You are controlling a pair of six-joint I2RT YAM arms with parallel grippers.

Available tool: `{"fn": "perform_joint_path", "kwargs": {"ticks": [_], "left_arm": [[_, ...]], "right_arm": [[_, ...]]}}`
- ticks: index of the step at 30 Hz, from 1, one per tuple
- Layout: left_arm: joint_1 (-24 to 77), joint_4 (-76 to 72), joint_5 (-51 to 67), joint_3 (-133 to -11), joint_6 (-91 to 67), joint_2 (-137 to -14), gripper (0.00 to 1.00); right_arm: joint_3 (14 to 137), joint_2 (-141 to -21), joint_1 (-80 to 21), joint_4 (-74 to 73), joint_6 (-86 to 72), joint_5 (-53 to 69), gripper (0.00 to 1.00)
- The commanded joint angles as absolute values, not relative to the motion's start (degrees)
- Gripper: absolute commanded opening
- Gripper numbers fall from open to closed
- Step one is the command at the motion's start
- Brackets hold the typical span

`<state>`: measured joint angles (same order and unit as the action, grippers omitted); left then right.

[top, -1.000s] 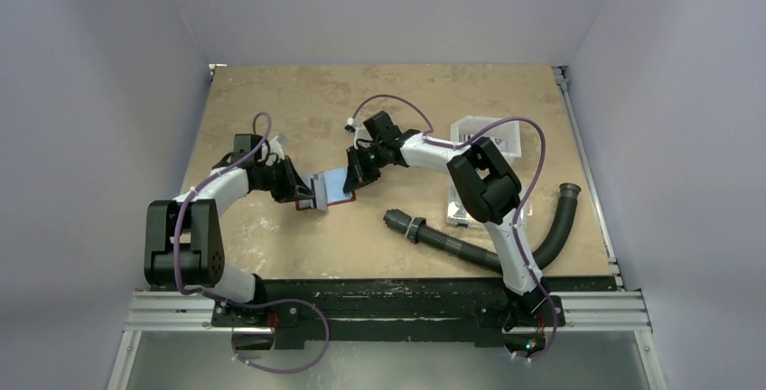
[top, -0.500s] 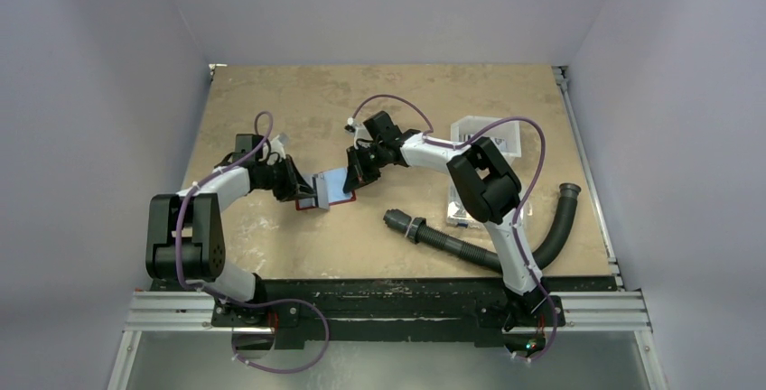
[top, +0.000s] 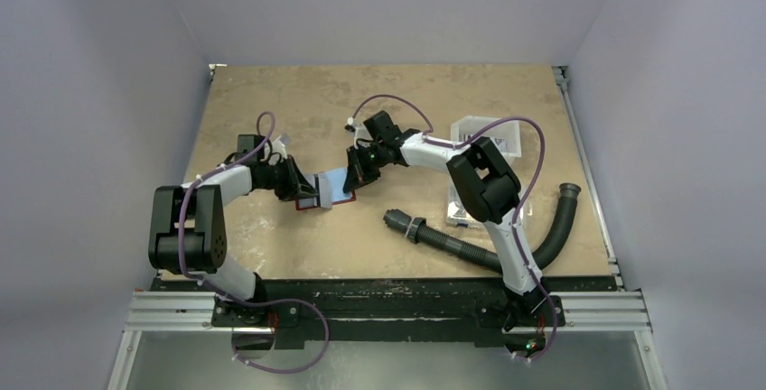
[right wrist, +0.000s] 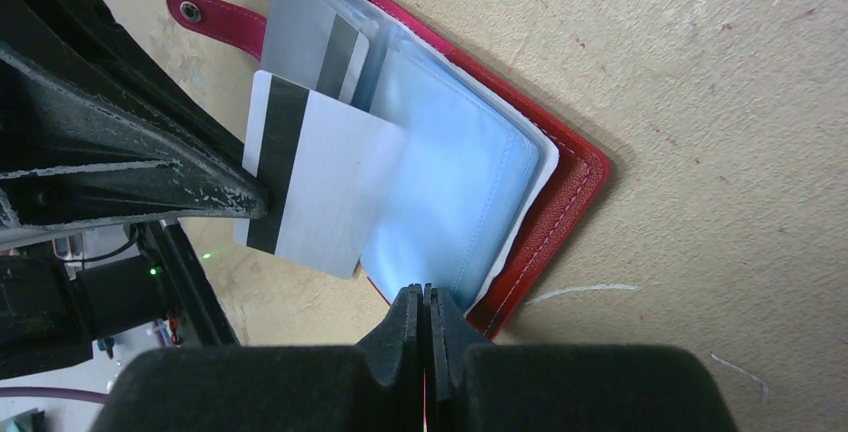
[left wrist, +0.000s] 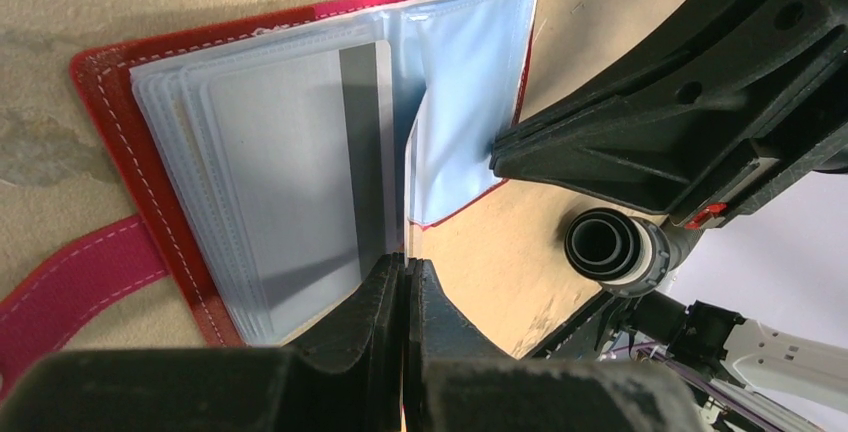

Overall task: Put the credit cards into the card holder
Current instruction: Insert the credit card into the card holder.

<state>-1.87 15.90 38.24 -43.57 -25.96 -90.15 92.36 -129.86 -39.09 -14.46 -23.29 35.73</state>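
Left claw (left wrist: 405,270) is pressed together on a grey card (right wrist: 320,187), gripping it at the stripe end. The free end points ahead of the tips at the open card holder (left wrist: 100,82). In the left wrist view the card runs edge-on straight out from the tips, lined up with the gap at the holder's spine. My read is it's held that way to slide flat into a pocket.

Right claw (right wrist: 425,297) is also closed. It looks to be nipping the edge of a clear sleeve page (right wrist: 450,182) just ahead of its tips. The page stands lifted off the stack, probably to keep a pocket mouth open and stop the holder skating on the counter (right wrist: 700,72).

Holder lies open, red cover down, between the two claws. Its tab (right wrist: 215,17) sticks out on the side nearest the left claw. One striped card (left wrist: 290,172) already sits in the top sleeve, just beyond the left claw's tips.

Step in hand is inserting the second card. It isn't in yet, since its leading edge overlaps the page but I can't confirm it's inside a pocket. The risk is it catching on the sleeve lip.
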Motion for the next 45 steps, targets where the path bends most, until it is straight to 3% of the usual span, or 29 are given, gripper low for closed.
{"fn": "perform_joint_path", "kwargs": {"ticks": [1, 27, 45], "left_arm": [[-1.9, 11.6, 38.8, -43.3, -26.7, -91.6, 0.0], [-1.9, 6.7, 35.9, -46.5, -30.2, -95.8, 0.0], [-1.6, -3.7, 35.5, -36.7, -36.3, -91.9, 0.0]], "right_arm": [[93.3, -132.3, -38.7, -15.7, -20.8, 32.5, 0.0], [93.3, -133.2, -38.7, -16.2, -20.5, 32.3, 0.0], [93.2, -133.7, -38.7, -15.6, -21.3, 32.8, 0.0]]}}
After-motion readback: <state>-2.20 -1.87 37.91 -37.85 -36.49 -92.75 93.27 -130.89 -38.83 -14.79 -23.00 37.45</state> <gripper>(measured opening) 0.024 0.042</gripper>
